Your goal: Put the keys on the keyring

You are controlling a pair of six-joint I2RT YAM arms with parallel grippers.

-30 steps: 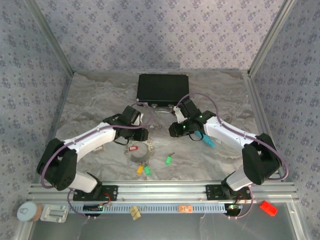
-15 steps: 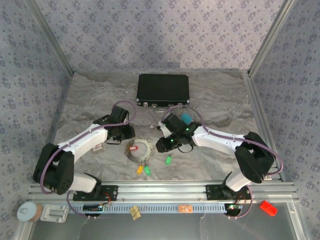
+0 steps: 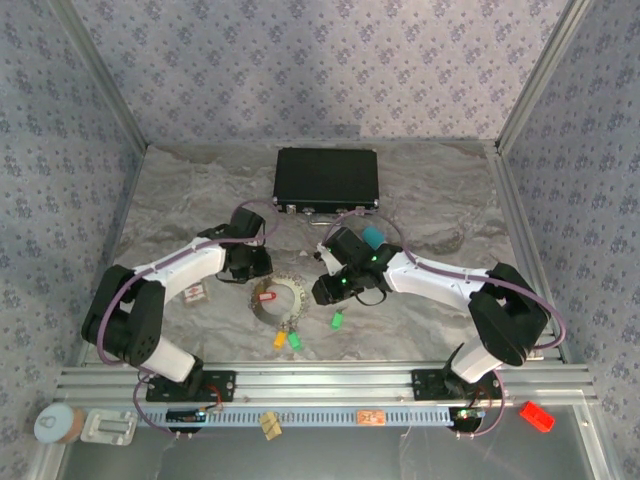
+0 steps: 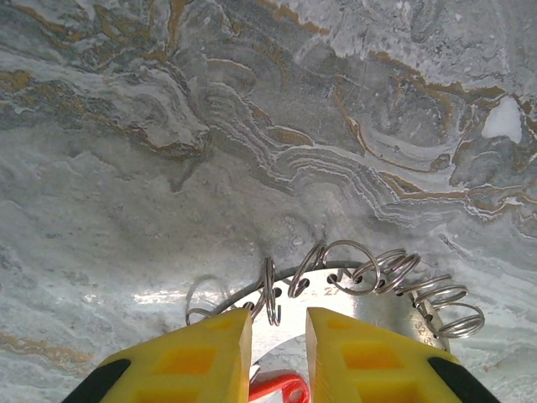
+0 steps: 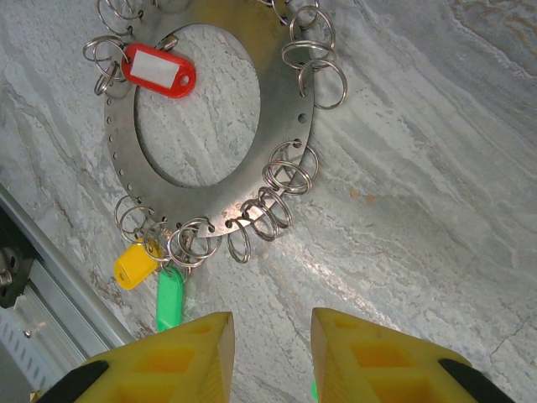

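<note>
The left arm (image 3: 185,268) is bent at the elbow and stretched inward, so that the left gripper (image 4: 278,316) is held over the far-left rim of the keyring (image 5: 285,126). Its yellow fingers (image 4: 201,353) are drawn close, with a narrow gap left between them. A small split ring (image 4: 270,291) stands just beyond that gap; whether it is touched cannot be told. The right arm (image 3: 440,275) is folded inward in the same way. The right gripper (image 5: 273,323) is held just to the right of the keyring, its fingers spread over bare table with nothing between them.

The keyring is laid flat on a grey marble-patterned table (image 3: 440,200), between the two grippers. A black case (image 3: 327,180) is seen well beyond the keyring, and a teal cylinder (image 3: 373,236) is seen beyond and to the right of it. Walls covered in blue-grey patterned paper (image 3: 300,60) enclose the table, and an aluminium rail (image 3: 330,380) runs nearer than the keyring.

The keyring is a thin, flat, shiny metal annulus, drilled with small holes and edged with coiled wire rings. A red key (image 5: 159,71) is laid on its far-left band. A yellow key (image 5: 134,267) and a green key (image 5: 169,302) are laid against rings at its near rim. A second green key (image 3: 337,321) lies loose to the near right.
</note>
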